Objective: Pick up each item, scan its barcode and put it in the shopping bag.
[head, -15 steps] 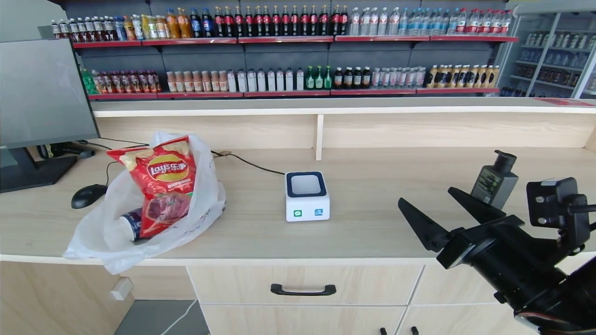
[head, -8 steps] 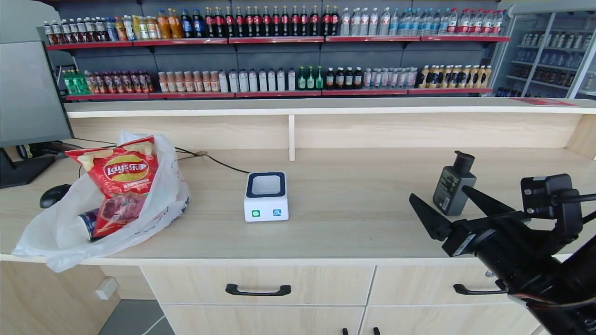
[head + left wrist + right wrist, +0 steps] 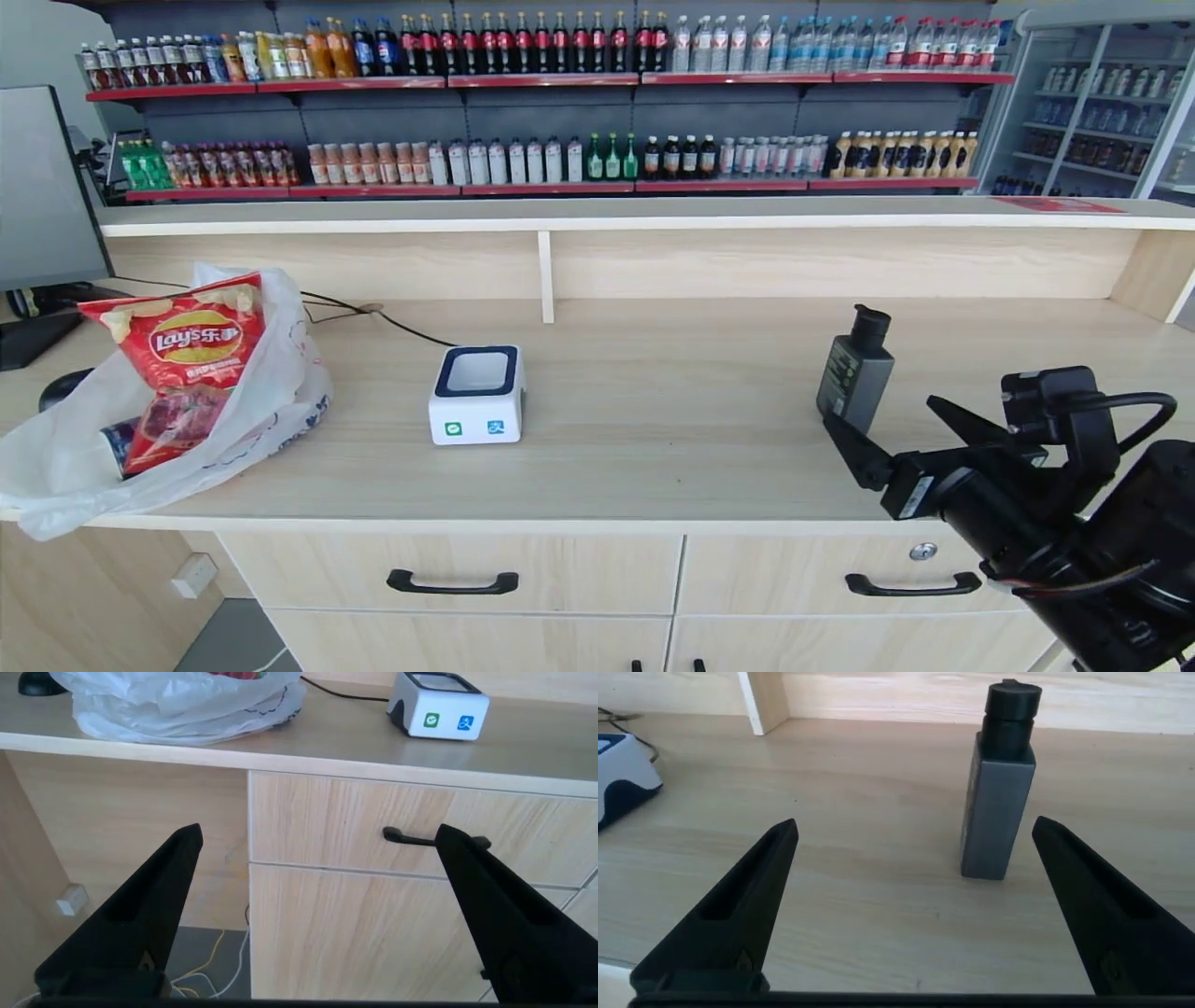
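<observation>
Your view swung right; your right gripper (image 3: pixel 915 826) has drawn up to bottle (image 3: pixel 854 373), fingers spread, nothing grasped. Left gripper (image 3: pixel 318 835) released too, low by drawers (image 3: pixel 355 812). Bottle grasp likely next.

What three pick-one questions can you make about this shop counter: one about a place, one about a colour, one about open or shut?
1. Where is the grey bottle?
A) lying in a drawer
B) standing on the counter
C) up on a shelf

2. What colour is the crisp packet in the shopping bag?
A) red
B) green
C) blue

3. How is the right gripper?
A) shut on a can
B) shut on a mouse
C) open

Answers:
1 B, it stands upright on the wood, to the right of the scanner.
2 A, its front is red with yellow crisps.
3 C, it is spread wide and holds nothing.
</observation>
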### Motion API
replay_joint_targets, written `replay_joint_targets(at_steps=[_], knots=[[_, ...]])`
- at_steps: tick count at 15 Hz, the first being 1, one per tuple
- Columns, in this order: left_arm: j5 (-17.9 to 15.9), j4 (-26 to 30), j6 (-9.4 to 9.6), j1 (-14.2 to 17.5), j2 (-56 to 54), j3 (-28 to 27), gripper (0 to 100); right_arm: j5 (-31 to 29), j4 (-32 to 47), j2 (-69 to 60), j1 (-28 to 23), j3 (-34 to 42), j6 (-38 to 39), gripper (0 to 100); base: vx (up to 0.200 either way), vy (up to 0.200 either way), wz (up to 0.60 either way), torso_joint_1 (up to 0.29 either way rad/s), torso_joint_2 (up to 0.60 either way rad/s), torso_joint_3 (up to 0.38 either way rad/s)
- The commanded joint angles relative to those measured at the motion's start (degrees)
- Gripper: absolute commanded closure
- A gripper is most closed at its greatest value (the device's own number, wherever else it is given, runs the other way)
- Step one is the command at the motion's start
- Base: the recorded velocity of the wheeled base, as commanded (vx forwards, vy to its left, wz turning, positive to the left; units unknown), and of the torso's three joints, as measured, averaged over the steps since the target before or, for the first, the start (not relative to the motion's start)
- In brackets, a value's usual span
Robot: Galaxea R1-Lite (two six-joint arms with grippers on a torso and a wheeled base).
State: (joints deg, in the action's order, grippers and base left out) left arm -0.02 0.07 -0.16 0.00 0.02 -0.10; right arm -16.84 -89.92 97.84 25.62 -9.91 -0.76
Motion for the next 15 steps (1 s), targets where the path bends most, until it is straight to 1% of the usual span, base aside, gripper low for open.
replay_joint_targets(at_steps=[1,2,3,5,7,11,15], knots=[[-0.06,0.01,-0.02,0.0,-0.02,0.01,0,-0.04,-0.08,2.88,-0.93,-1.43,-0.04,0,0.0,0.0,0.0,0.0,0.0,0.0],[0.02,0.01,-0.11,0.09,-0.02,0.01,0,0.05,-0.08,3.94,-2.6,-5.65,-1.18,0,0.0,0.0,0.0,0.0,0.0,0.0],[0.02,0.01,-0.11,0.09,-0.02,0.01,0,0.05,-0.08,4.2,-2.51,-6.61,-1.18,0,0.0,0.0,0.0,0.0,0.0,0.0],[-0.06,0.01,-0.02,0.0,-0.02,0.01,0,0.05,-0.08,4.38,-3.56,-5.12,-1.18,0,0.0,0.0,0.0,0.0,0.0,0.0],[0.02,0.01,0.07,0.0,-0.02,0.01,0,0.05,-0.08,4.29,-3.04,-3.62,-1.18,0,0.0,-0.2,0.0,0.0,0.0,-0.002],[-0.06,0.01,-0.02,0.0,-0.02,0.01,0,0.05,-0.08,5.17,-2.69,-4.24,-1.18,0,0.0,-0.2,0.0,0.002,0.0,0.0],[0.02,0.01,-0.02,0.09,-0.02,0.01,0,0.05,-0.08,5.78,-2.51,-4.77,-1.18,0,0.0,0.0,0.0,0.0,0.0,0.0]])
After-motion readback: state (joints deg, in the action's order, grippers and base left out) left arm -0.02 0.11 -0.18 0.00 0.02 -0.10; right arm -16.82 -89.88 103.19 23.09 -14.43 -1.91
